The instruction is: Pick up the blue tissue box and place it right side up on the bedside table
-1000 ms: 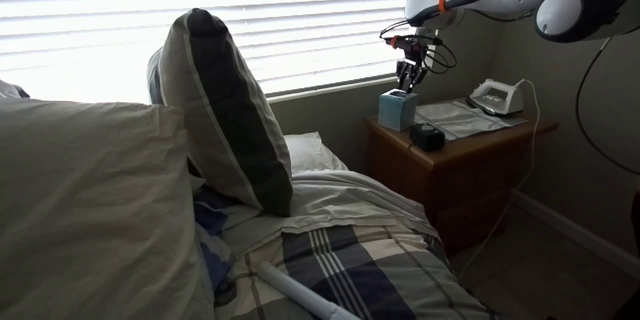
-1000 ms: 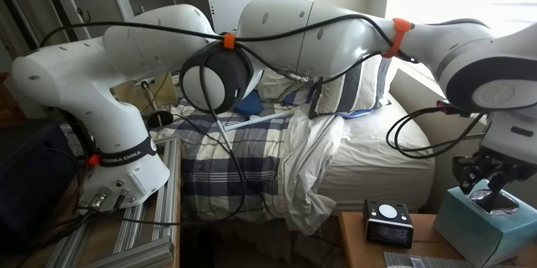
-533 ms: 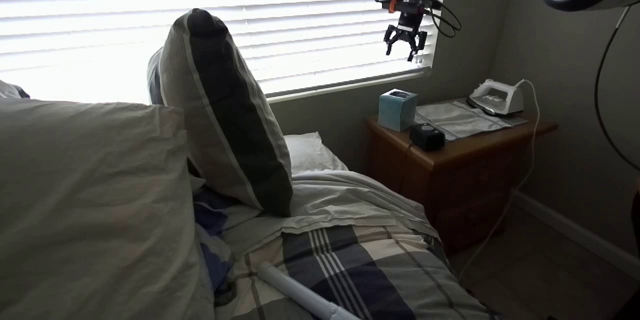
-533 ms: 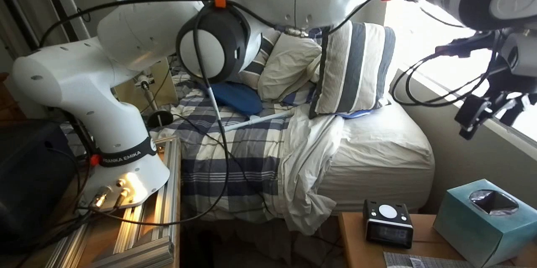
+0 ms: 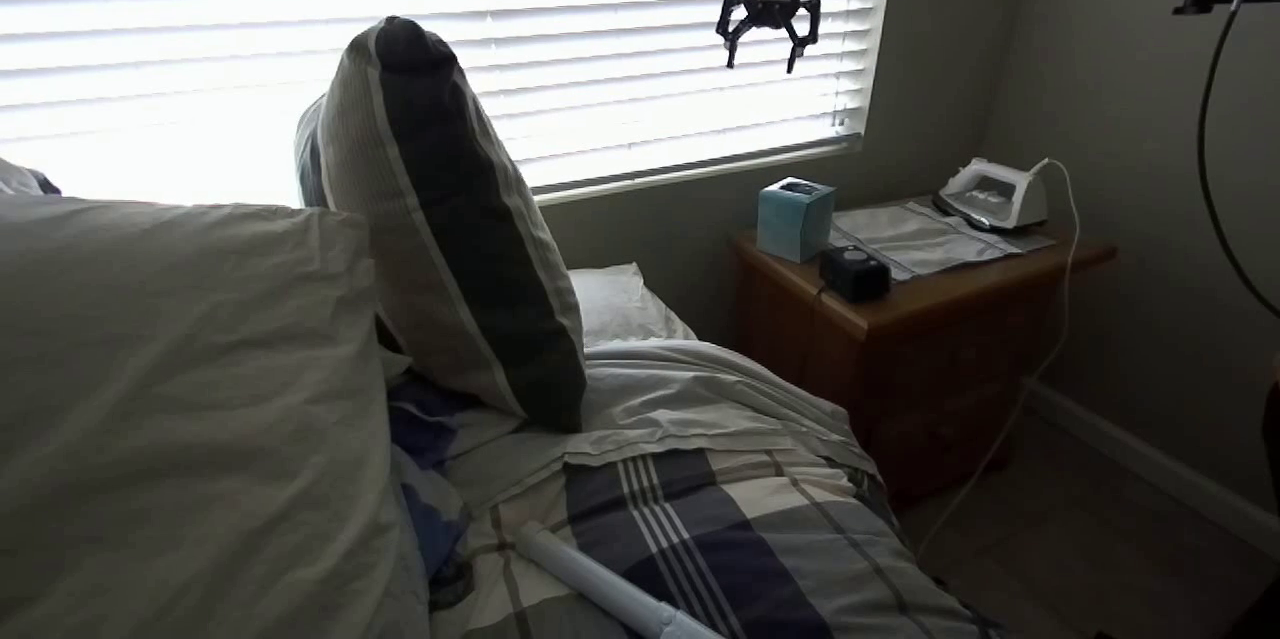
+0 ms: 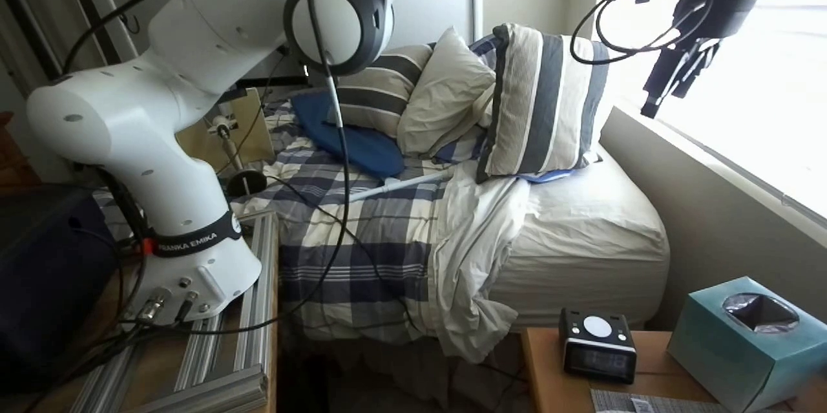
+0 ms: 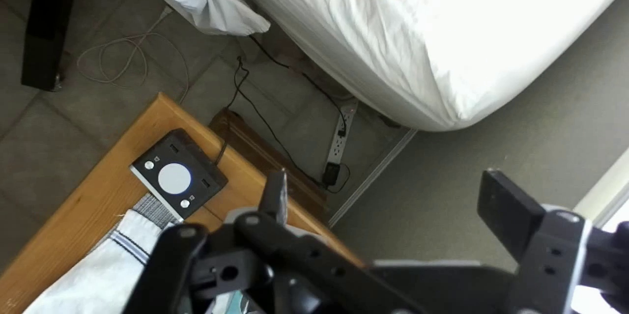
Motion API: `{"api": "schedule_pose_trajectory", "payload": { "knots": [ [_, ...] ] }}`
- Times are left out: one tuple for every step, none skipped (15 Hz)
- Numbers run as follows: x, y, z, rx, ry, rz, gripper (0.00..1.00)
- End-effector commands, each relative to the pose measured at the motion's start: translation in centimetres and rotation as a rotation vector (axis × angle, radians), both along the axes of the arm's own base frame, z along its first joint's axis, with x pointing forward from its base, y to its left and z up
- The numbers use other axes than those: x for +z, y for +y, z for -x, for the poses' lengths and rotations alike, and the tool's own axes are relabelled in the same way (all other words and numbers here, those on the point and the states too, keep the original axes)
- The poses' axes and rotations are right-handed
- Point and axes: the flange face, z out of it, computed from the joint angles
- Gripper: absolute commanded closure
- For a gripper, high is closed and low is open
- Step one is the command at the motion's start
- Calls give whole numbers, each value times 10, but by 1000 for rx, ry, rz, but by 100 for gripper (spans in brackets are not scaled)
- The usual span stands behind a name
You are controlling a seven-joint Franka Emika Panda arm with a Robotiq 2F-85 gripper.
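Bedside table [image 5: 955,286] bears upright tissue box [image 5: 794,222]; pincer [image 5: 760,68] agape

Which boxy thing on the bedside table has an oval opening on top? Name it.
The blue tissue box: the oval opening shows in its top. The black clock beside it has a round white button there instead.

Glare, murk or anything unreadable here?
In both exterior views, glare bleaches the window blinds; in an exterior view, the hand is silhouetted and the bedside table murky below its top; in an exterior view, the clock display is hardly readable; in the wrist view, the bed is partly overexposed.
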Motion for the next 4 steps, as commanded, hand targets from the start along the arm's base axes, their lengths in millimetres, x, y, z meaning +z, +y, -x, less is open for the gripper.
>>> {"api": "schedule_pose_trajectory", "payload": {
  "knots": [
    [5,7,-1,19,1,-1,0],
    [7,10,-1,28,1,-1,0],
    [6,9,-1,32,0,-1,0],
    [5,7,0,34,1,-1,0]
  ]
}}
